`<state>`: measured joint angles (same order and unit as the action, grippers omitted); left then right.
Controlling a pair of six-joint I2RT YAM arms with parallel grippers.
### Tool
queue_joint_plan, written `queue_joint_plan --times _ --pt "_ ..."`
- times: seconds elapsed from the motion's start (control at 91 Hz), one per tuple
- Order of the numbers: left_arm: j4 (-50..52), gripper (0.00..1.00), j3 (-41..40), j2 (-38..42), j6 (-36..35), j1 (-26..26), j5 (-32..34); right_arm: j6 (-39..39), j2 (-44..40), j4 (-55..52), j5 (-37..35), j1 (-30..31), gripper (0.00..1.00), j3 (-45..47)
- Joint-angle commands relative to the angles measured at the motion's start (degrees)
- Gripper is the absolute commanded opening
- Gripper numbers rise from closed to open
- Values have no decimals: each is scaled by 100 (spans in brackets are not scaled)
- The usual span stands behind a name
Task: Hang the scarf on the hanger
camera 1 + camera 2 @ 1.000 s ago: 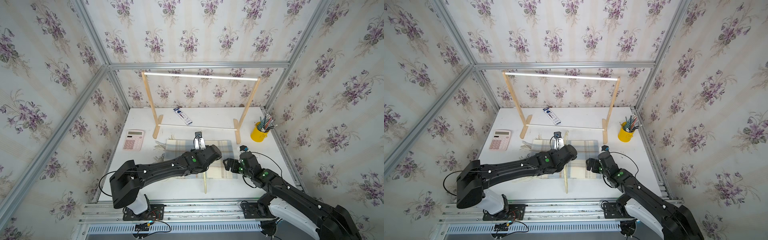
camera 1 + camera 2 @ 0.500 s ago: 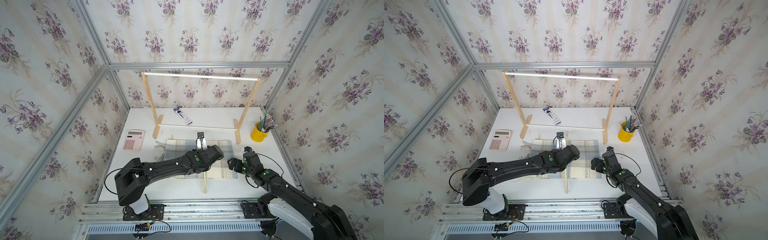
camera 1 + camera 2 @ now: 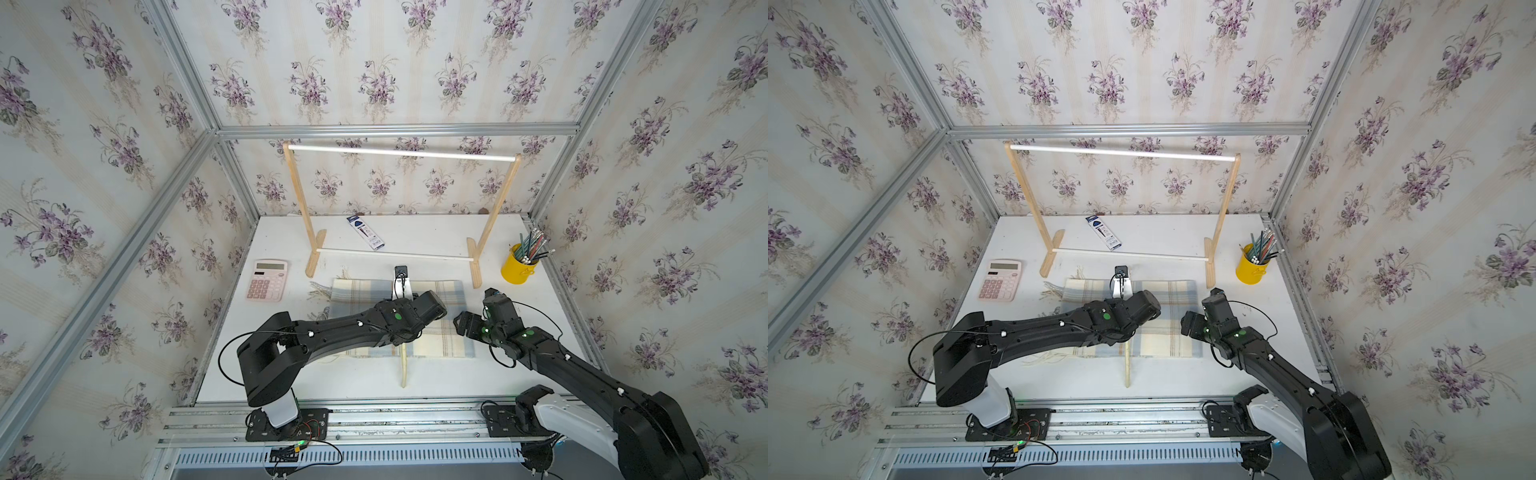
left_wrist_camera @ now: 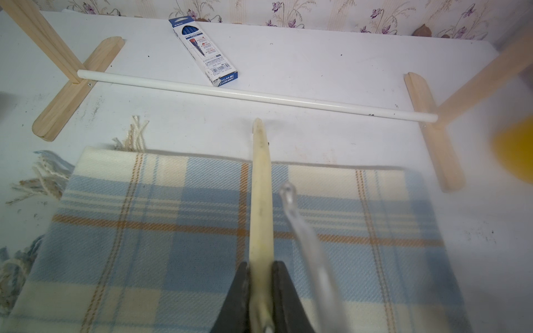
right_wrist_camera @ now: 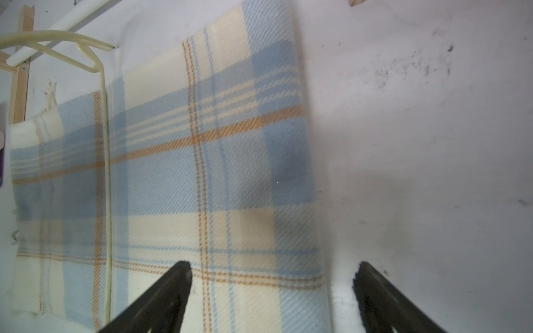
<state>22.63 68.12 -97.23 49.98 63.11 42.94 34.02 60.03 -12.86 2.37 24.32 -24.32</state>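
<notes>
Left wrist view — the left pincer (image 4: 261, 266) is clamped on the hanger (image 4: 261, 187), which stretches over the scarf (image 4: 173, 230) spread flat on the worktop (image 4: 317, 57). Right wrist view — the right pincer (image 5: 272, 266) gapes wide, straddling the scarf's edge.

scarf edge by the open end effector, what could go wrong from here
The right end effector stands open astride the scarf edge; closing may catch only the upper layer of the fold. The left end effector holds the hanger across the scarf, so pulling the cloth may bunch it there or drag the hanger askew.
</notes>
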Motion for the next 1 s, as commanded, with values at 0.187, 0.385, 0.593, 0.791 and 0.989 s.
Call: queue_joint_plan --times 0.187,0.385,0.593,0.791,0.989 --pt "-81 0 -172 138 -4 -106 -165 -324 616 -202 495 -201 84 -141" --pt "-926 0 -581 238 -344 -279 -812 -268 782 3 548 -230 80 -101" --pt "-1119 0 -624 244 -572 -335 -1086 -280 773 16 501 -239 77 -65" --pt "-1084 0 -624 249 -600 -335 -1127 -256 807 156 501 -240 70 46" --pt "-1021 0 -625 231 -545 -335 -1162 -206 817 315 531 -259 63 174"
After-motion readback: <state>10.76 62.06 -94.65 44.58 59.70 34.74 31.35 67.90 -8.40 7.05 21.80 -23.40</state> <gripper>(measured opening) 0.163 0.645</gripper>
